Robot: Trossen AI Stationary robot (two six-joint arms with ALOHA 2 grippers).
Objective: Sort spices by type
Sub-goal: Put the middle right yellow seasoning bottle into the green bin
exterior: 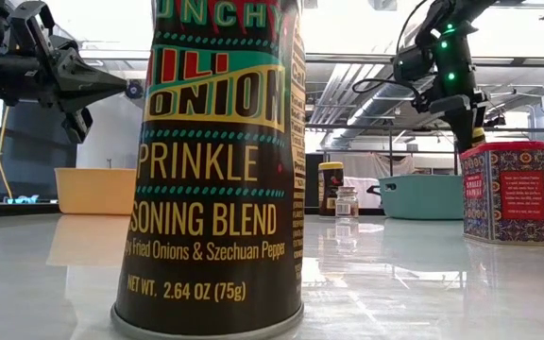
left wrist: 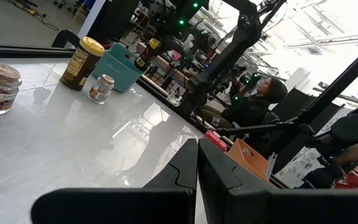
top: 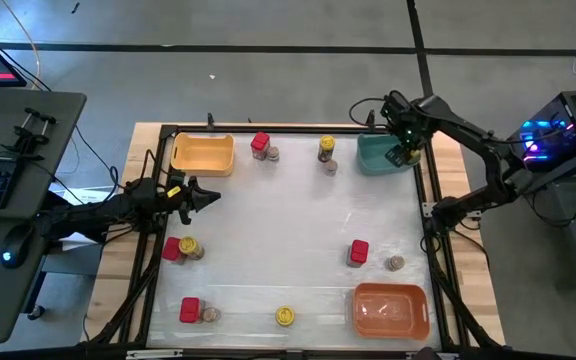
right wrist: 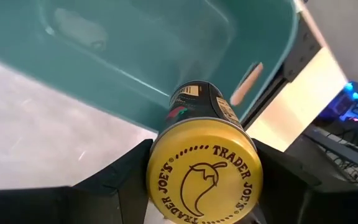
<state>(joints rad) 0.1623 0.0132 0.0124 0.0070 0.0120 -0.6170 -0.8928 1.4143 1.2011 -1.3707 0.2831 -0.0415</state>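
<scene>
1. Your right hand point(right wrist: 197, 186) is clamped around a round yellow-lidded brown spice jar point(right wrist: 202, 177), held above the teal plastic tray point(top: 380, 155) at the far right corner, presumably so it can drop in with its kind.
2. Your left hand point(top: 200, 197) is clenched empty, parked over the tabletop's point(top: 288, 230) left side, out of the way.
3. Red boxy tins point(top: 359, 251) and small grey-brown jars point(top: 395, 263) sit scattered, unsorted.

Bright overhead light glares off the table point(top: 298, 220) (low view's background perhaps overexposed).
</scene>
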